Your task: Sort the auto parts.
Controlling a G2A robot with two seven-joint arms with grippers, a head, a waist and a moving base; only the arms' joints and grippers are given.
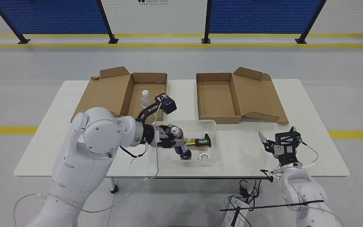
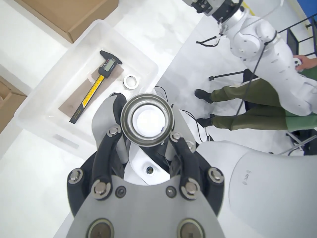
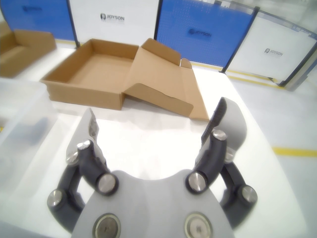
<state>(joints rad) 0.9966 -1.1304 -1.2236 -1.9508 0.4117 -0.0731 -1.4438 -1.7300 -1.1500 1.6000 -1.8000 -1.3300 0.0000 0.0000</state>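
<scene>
Your left hand (image 2: 147, 122) is clamped on a spray can. Its fingers (image 2: 109, 115) press the can's body from both sides and hold the can lifted at the near corner of the clear bin (image 2: 153, 68). Gripping the outside keeps its top end free, which I judge suits setting it flat in the left box (image 1: 148, 91) or the right box (image 1: 215, 101). Your right hand (image 3: 156, 110) hangs spread and empty over the tabletop (image 1: 317, 113) near the right box, well apart from the work. A digital caliper (image 2: 99, 85) and a ring (image 2: 131, 82) lie in the bin. The caliper's scale marks are too small to read, the boxes show no labels, and the wall panels carry printed logos.
</scene>
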